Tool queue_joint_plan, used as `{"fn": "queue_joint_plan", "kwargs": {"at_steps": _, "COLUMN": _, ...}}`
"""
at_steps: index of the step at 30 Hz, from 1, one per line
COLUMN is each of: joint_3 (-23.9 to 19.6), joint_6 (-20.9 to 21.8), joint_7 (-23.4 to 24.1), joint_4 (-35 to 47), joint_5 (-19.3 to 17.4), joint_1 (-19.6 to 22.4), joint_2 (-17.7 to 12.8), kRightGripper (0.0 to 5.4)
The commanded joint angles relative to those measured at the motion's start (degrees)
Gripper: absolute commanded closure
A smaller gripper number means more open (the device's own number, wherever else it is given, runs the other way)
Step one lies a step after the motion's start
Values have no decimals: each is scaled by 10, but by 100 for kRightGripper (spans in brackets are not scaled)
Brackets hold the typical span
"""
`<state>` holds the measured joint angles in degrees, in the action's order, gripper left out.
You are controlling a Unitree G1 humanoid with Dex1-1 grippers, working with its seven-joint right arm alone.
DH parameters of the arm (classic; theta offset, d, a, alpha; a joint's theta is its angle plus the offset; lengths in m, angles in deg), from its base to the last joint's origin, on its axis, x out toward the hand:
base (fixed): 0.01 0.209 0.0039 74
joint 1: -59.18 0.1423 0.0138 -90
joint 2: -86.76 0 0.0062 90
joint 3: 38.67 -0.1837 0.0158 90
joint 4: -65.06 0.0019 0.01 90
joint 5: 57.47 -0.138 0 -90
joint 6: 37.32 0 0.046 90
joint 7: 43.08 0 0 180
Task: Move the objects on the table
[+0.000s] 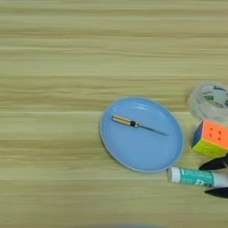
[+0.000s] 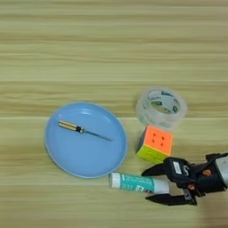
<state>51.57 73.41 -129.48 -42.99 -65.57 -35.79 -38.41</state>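
Wood-grain table [image 2: 111, 44] fills both views. Farthest left of the gripper, well apart from it: blue round plate [image 2: 71, 156], resting flat on the table. Screwdriver [image 2: 82, 130] lies inside the plate, across its upper half, tan handle at upper left, thin metal shaft pointing lower right, whole tool within the rim.

Next toward the gripper: glue stick [image 2: 139, 183] lying on its side on the table, just below the plate's lower right rim, near it but contact unclear. White cap end points left, away from the gripper; green-labelled body runs right, and its right end sits between the two black fingers.

Puzzle cube [image 2: 155, 144] sits just above the gripper's upper finger, close but apart, orange face up, yellow-green face toward the camera, right of the plate. Clear tape roll [image 2: 161, 107] lies flat beyond the cube, further up from the gripper, just beside the cube's top corner.

Right gripper [image 2: 152, 185] enters from the right edge at the lower right, fingers pointing left. Fingers spread apart, one above the glue stick's right end and one below it, straddling it; a gap shows on the lower side, not clamped.
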Motion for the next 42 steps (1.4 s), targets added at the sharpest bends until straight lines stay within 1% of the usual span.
{"fn": "queue_joint_plan", "kwargs": {"at_steps": 1, "joint_3": -6, "joint_6": -10, "joint_7": 23, "joint_4": 20, "joint_5": -3, "joint_1": 11, "joint_2": -18, "kRightGripper": 210}}
{"fn": "queue_joint_plan", "kwargs": {"at_steps": 2, "joint_3": -6, "joint_6": -12, "joint_7": 23, "joint_4": 23, "joint_5": -5, "joint_1": 10, "joint_2": -18, "kRightGripper": 203}}
{"fn": "queue_joint_plan", "kwargs": {"at_steps": 3, "joint_3": -7, "joint_6": -14, "joint_7": 23, "joint_4": 26, "joint_5": -8, "joint_1": 10, "joint_2": -18, "kRightGripper": 186}}
{"fn": "queue_joint_plan", "kwargs": {"at_steps": 5, "joint_3": -9, "joint_6": -20, "joint_7": 21, "joint_4": 34, "joint_5": -16, "joint_1": 11, "joint_2": -17, "kRightGripper": 173}}
{"fn": "queue_joint_plan", "kwargs": {"at_steps": 6, "joint_3": -12, "joint_6": -25, "joint_7": 20, "joint_4": 40, "joint_5": -23, "joint_1": 11, "joint_2": -16, "kRightGripper": 157}}
{"fn": "queue_joint_plan", "kwargs": {"at_steps": 10, "joint_3": -28, "joint_6": -64, "joint_7": 14, "joint_4": 82, "joint_5": -68, "joint_1": 12, "joint_2": -12, "kRightGripper": 113}}
{"fn": "queue_joint_plan", "kwargs": {"at_steps": 15, "joint_3": -53, "joint_6": -128, "joint_7": 11, "joint_4": 147, "joint_5": -138, "joint_1": 13, "joint_2": -8, "kRightGripper": 67}}
{"fn": "queue_joint_plan", "kwargs": {"at_steps": 17, "joint_3": -61, "joint_6": -147, "joint_7": 12, "joint_4": 168, "joint_5": -156, "joint_1": 13, "joint_2": -7, "kRightGripper": 47}}
{"fn": "queue_joint_plan", "kwargs": {"at_steps": 18, "joint_3": -67, "joint_6": -158, "joint_7": 13, "joint_4": 180, "joint_5": -168, "joint_1": 13, "joint_2": -6, "kRightGripper": 47}}
{"fn": "queue_joint_plan", "kwargs": {"at_steps": 21, "joint_3": -84, "joint_6": -189, "joint_7": 15, "joint_4": 213, "joint_5": -200, "joint_1": 11, "joint_2": -4, "kRightGripper": 12}}
{"fn": "queue_joint_plan", "kwargs": {"at_steps": 23, "joint_3": -94, "joint_6": -210, "joint_7": 27, "joint_4": 231, "joint_5": -214, "joint_1": 16, "joint_2": 1, "kRightGripper": 3}}
{"fn": "queue_joint_plan", "kwargs": {"at_steps": 25, "joint_3": -96, "joint_6": -226, "joint_7": 52, "joint_4": 244, "joint_5": -211, "joint_1": 26, "joint_2": 9, "kRightGripper": 3}}
{"fn": "queue_joint_plan", "kwargs": {"at_steps": 26, "joint_3": -95, "joint_6": -231, "joint_7": 69, "joint_4": 248, "joint_5": -202, "joint_1": 32, "joint_2": 15, "kRightGripper": 3}}
{"fn": "queue_joint_plan", "kwargs": {"at_steps": 28, "joint_3": -84, "joint_6": -256, "joint_7": 112, "joint_4": 255, "joint_5": -178, "joint_1": 47, "joint_2": 26, "kRightGripper": 3}}
{"fn": "queue_joint_plan", "kwargs": {"at_steps": 35, "joint_3": -70, "joint_6": -323, "joint_7": 206, "joint_4": 309, "joint_5": -151, "joint_1": 71, "joint_2": 56, "kRightGripper": 3}}
{"fn": "queue_joint_plan", "kwargs": {"at_steps": 37, "joint_3": -60, "joint_6": -333, "joint_7": 236, "joint_4": 321, "joint_5": -130, "joint_1": 78, "joint_2": 69, "kRightGripper": 3}}
{"fn": "queue_joint_plan", "kwargs": {"at_steps": 38, "joint_3": -50, "joint_6": -349, "joint_7": 253, "joint_4": 324, "joint_5": -117, "joint_1": 84, "joint_2": 72, "kRightGripper": 3}}
{"fn": "queue_joint_plan", "kwargs": {"at_steps": 40, "joint_3": -38, "joint_6": -363, "joint_7": 266, "joint_4": 328, "joint_5": -105, "joint_1": 89, "joint_2": 76, "kRightGripper": 3}}
{"fn": "queue_joint_plan", "kwargs": {"at_steps": 42, "joint_3": -31, "joint_6": -371, "joint_7": 265, "joint_4": 338, "joint_5": -103, "joint_1": 88, "joint_2": 78, "kRightGripper": 3}}
